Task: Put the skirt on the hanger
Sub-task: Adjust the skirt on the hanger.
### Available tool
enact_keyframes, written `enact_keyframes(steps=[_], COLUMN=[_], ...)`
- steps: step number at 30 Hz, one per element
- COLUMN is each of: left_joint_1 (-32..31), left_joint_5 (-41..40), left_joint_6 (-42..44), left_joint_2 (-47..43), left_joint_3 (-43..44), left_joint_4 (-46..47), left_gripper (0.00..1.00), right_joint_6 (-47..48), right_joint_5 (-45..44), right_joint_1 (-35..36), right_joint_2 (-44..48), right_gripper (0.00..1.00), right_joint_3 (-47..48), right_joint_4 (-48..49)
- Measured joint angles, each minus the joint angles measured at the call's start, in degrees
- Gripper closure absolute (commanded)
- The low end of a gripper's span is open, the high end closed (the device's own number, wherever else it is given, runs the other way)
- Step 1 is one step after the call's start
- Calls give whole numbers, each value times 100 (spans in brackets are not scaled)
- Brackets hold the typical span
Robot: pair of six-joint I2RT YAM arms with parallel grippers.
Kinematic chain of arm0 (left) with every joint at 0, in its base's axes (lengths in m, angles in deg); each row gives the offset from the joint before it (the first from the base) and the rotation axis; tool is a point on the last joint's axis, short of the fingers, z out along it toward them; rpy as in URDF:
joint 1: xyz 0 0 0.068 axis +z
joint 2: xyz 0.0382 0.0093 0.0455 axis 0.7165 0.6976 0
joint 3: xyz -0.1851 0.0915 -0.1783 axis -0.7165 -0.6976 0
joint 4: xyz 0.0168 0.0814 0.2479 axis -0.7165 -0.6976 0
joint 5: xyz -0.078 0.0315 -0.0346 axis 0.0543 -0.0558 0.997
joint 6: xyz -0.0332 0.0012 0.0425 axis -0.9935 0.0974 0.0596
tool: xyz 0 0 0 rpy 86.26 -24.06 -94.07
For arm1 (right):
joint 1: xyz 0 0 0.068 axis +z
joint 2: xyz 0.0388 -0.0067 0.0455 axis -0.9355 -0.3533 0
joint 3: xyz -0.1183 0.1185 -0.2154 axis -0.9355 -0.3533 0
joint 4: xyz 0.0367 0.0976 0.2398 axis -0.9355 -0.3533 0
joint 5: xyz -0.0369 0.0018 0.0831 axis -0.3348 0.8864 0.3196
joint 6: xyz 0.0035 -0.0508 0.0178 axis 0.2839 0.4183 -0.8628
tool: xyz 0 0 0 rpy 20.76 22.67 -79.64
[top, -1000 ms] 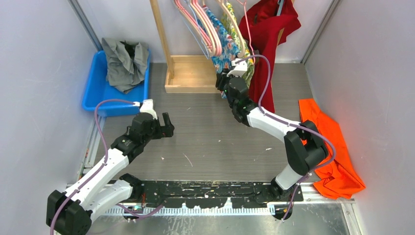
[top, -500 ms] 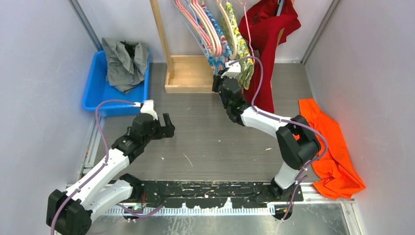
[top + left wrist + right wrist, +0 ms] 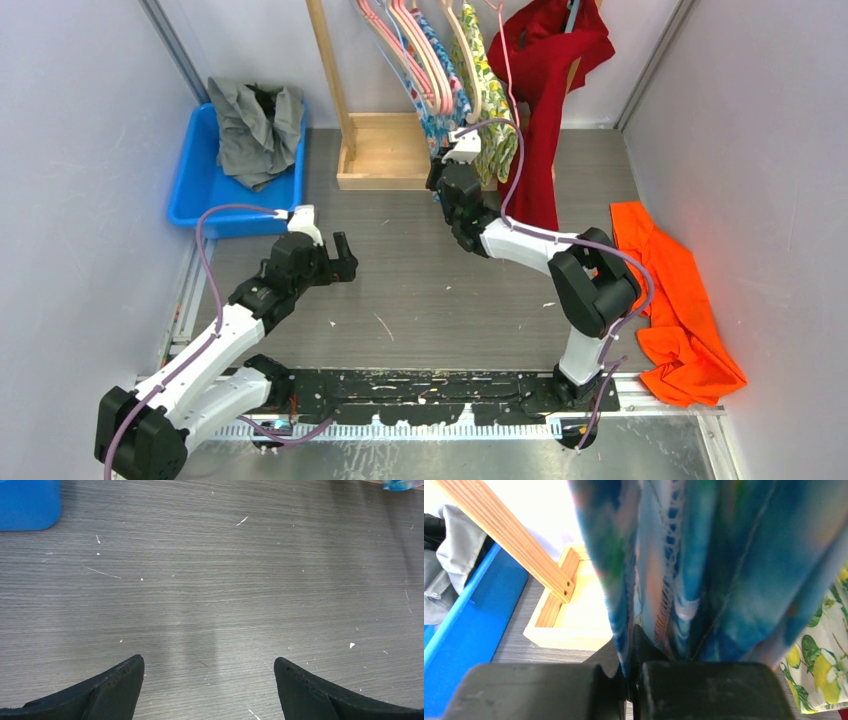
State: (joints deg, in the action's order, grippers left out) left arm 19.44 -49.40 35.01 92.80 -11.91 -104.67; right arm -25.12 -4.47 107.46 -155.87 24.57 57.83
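Our right claw [image 3: 633,680] is clenched on the blue skirt [image 3: 704,565], which hangs from a hanger [image 3: 425,70]. Our left claw [image 3: 209,685] is released, empty. If we tug, the skirt may slip off

Blue tie-dye skirt [image 3: 724,570], lemon-print garment [image 3: 819,670], red garment [image 3: 545,60], orange cloth [image 3: 680,300]; blue bin [image 3: 190,185], grey cloth [image 3: 255,125], pink hangers [image 3: 425,60]
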Motion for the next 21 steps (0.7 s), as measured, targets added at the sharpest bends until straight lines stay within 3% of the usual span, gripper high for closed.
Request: enact_keyframes(steps=[21], left_joint_1=[0], left_joint_5=[46], left_joint_6=[-2], left_joint_2=[0], left_joint_3=[-7], left_joint_4=[13], left_gripper=[0], right_joint_6=[-74], right_joint_5=[-348], right_joint_1=[52], right_joint_2=[-170], right_gripper=[95], right_joint_3=[-664], right_joint_4=[546])
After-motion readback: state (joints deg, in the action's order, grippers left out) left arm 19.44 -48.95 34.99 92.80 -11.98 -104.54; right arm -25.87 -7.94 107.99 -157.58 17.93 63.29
